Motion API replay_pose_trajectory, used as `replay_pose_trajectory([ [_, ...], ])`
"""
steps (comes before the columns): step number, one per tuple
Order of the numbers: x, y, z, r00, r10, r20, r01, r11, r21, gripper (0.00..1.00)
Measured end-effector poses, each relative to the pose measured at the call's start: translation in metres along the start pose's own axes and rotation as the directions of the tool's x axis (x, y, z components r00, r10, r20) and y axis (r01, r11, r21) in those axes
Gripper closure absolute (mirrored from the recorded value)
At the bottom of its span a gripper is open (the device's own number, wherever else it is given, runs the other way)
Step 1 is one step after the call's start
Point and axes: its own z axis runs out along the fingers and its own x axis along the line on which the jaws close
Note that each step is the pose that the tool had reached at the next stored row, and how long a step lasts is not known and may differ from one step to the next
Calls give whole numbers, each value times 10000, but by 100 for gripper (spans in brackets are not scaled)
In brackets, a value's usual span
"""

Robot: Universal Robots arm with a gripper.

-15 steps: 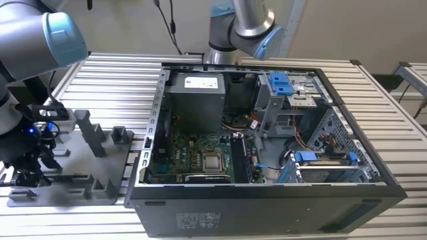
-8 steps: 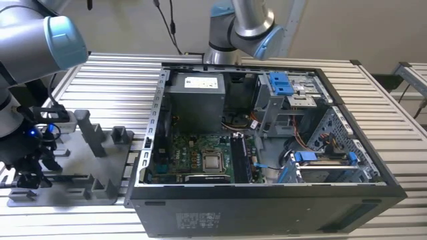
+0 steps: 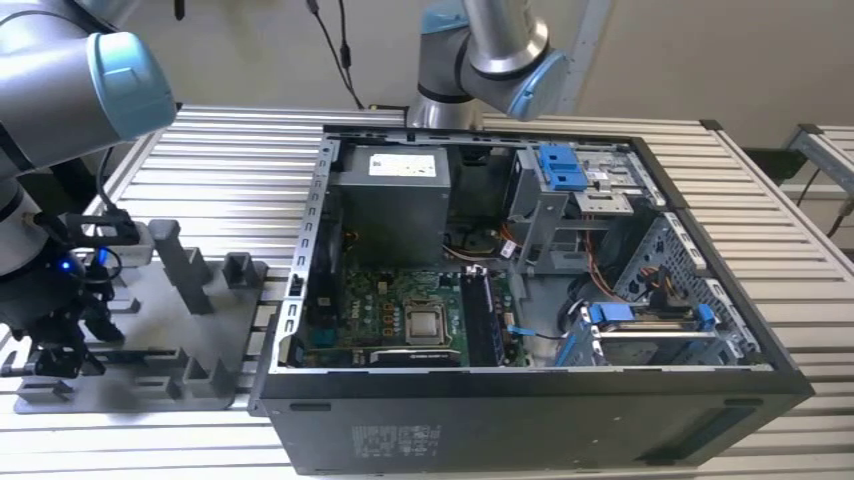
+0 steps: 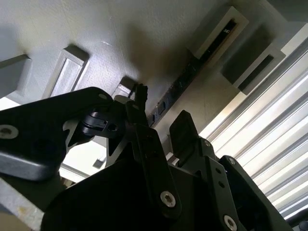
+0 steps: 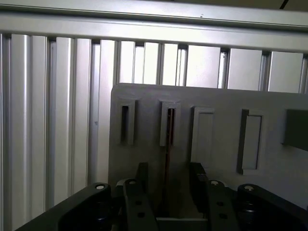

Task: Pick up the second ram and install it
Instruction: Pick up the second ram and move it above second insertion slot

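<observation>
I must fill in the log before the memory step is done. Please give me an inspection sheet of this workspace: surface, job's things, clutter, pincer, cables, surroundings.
Surface: slatted aluminium table, carrying the open computer case and, at the exterior view's left, the grey fixture plate.
Job's things: second ram stands on edge in a slot of the fixture plate; motherboard lies exposed inside the case.
Clutter: nothing seen.
Pincer: pincer is open and low over the plate, with one finger on each side of the ram and a gap showing on both sides.
Cables: black cables hang by the wall; coloured wires run inside the case.
Surroundings: pale wall; metal frame at the exterior view's right.
</observation>
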Motion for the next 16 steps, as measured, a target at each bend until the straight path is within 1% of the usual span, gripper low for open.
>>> replay_pose_trajectory([
  [2, 0, 0, 0, 10000, 0, 0, 0, 10000, 2, 52],
  [3, 0, 0, 0, 10000, 0, 0, 0, 10000, 2, 54],
  [4, 0, 0, 0, 10000, 0, 0, 0, 10000, 4, 60],
  [5, 0, 0, 0, 10000, 0, 0, 0, 10000, 4, 60],
  [7, 0, 0, 0, 10000, 0, 0, 0, 10000, 6, 73],
  [8, 0, 0, 0, 10000, 0, -1, 0, 10000, 6, 73],
  [10, 0, 0, 0, 10000, 0, 0, 0, 10000, 8, 85],
  [16, 0, 0, 0, 10000, 0, -1, 0, 10000, 13, 86],
])
